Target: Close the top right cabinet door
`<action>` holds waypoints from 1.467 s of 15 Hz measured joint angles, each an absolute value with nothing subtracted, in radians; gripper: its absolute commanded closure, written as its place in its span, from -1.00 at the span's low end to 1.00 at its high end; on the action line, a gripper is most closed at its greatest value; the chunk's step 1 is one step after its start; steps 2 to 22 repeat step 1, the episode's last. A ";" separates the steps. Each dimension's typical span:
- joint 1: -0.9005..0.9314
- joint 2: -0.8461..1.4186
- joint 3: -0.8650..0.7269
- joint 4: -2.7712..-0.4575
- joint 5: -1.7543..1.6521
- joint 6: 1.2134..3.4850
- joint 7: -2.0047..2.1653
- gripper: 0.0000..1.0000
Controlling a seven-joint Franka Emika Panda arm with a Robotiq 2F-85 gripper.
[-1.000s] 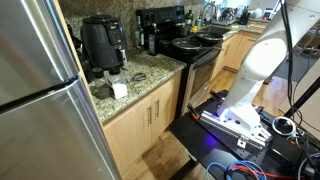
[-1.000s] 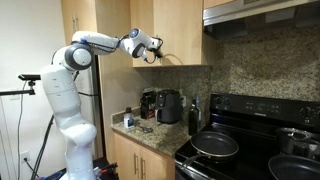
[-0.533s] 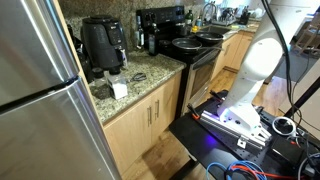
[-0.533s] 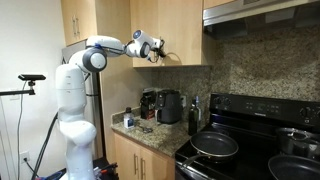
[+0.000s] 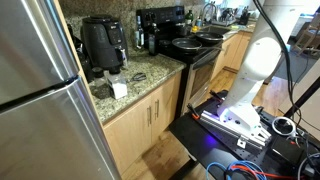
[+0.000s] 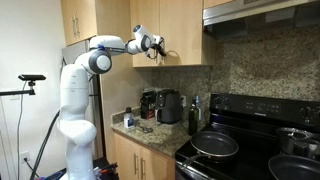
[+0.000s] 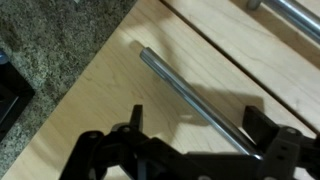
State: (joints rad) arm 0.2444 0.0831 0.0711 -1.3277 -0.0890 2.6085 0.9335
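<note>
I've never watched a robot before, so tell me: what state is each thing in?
Black Robotiq gripper: open.
Light wooden upper cabinet door: looks shut or nearly shut; cannot tell.
Stainless steel fridge door: shut.
Black frying pan: looks empty.
Lower wooden cabinet doors: shut.

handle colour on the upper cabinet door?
Silver metal bar handle on light wooden cabinet door; wrist view shows it best.

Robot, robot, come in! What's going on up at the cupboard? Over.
Gripper open, metal handle lined up between its fingers. Cabinet door right in front; fully shut or not, cannot tell. Nothing seen in the way.
</note>
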 measured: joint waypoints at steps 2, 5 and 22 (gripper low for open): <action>0.245 0.084 0.072 -1.322 -0.089 2.601 0.933 -1.00; 0.245 0.084 0.072 -1.322 -0.089 2.601 0.933 -1.00; 0.245 0.084 0.072 -1.322 -0.089 2.601 0.933 -1.00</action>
